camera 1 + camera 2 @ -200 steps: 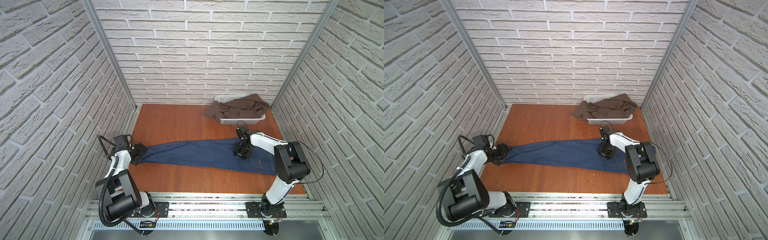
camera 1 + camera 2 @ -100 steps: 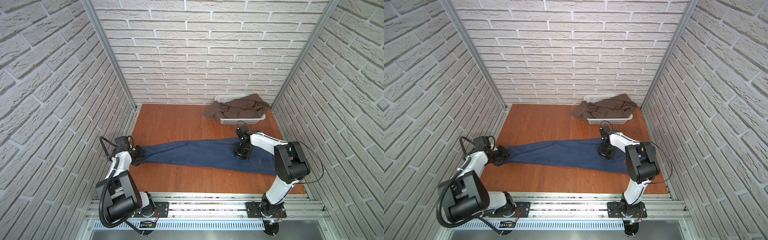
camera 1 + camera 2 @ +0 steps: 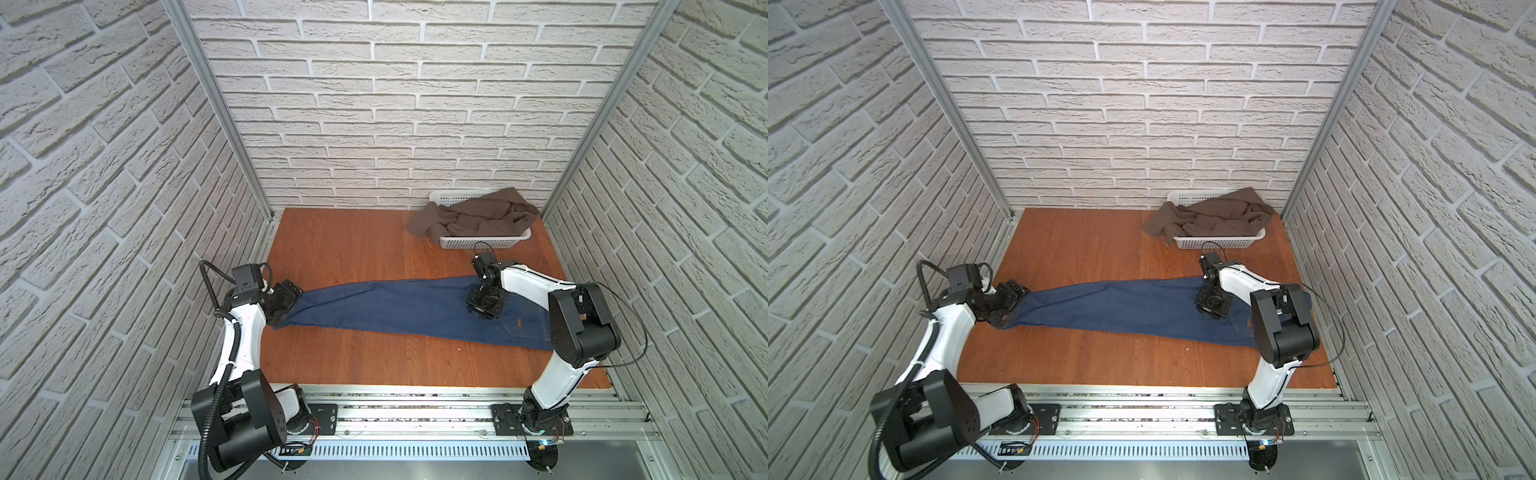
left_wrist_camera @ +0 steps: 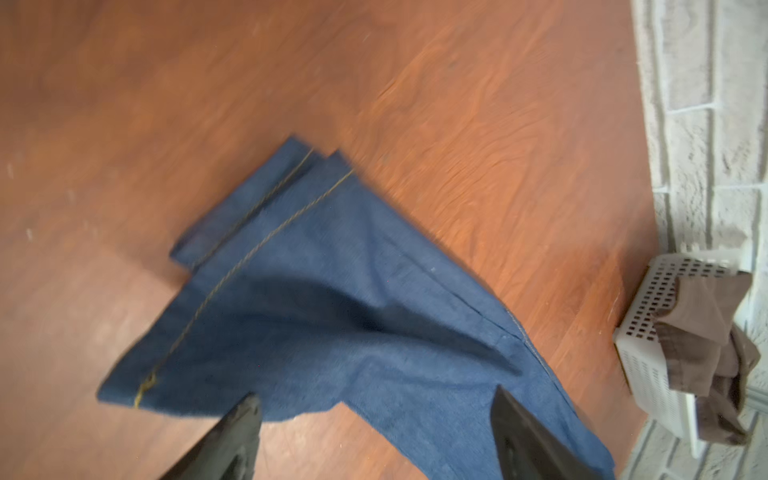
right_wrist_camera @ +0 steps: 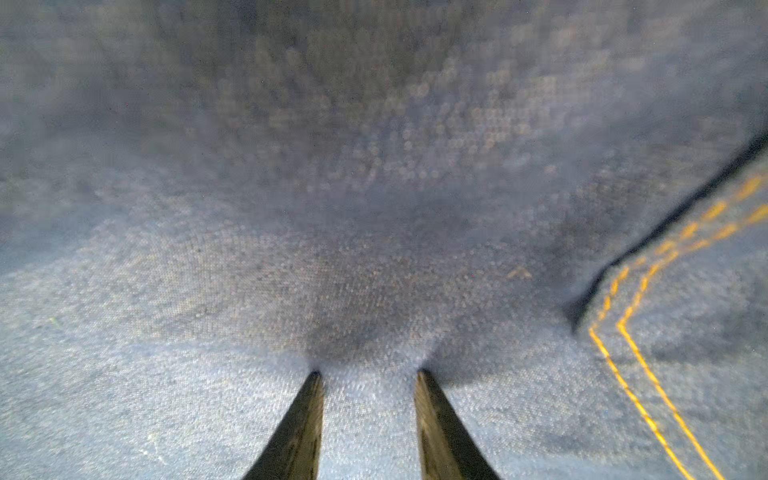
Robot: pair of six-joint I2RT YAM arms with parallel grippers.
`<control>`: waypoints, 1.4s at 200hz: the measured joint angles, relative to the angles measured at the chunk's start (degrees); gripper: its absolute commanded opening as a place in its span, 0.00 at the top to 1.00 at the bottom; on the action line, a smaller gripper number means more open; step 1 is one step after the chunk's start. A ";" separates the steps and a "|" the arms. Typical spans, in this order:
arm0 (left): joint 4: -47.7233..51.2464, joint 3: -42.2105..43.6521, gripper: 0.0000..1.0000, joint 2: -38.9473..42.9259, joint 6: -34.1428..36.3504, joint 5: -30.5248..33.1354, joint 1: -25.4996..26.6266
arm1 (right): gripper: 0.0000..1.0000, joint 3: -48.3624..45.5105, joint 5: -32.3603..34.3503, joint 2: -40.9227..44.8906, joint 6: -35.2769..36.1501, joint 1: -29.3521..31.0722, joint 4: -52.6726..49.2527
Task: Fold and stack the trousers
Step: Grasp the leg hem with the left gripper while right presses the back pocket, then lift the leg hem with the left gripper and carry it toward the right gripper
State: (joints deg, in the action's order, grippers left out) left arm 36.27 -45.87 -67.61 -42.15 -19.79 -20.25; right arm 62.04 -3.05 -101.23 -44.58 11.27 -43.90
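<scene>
Wood table [image 3: 353, 249], white brick walls all around. My left gripper [image 4: 374, 395] has its fingers wide apart, and the leg ends of the jeans [image 3: 395, 305] lie rumpled and askew below its tips. The jeans stretch across the table. My right gripper [image 5: 368, 374] pushes its tips into the cloth, fingers a little apart; I cannot tell if they pinch it. My right arm [image 3: 582, 324] hides the waist corner. Behind, a white basket [image 3: 484, 241] holds brown cloth [image 3: 478, 216].
</scene>
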 measured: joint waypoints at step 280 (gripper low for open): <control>-10.60 -26.23 1.00 -19.80 4.42 12.00 57.42 | 0.61 -0.50 -0.63 1.70 0.63 -0.94 -0.09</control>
State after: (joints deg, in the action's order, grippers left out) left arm 25.67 -72.10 -87.42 -37.74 -7.79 37.17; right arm 61.54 -3.68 -99.53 -43.94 10.33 -43.99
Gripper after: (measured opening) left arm 0.050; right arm 0.383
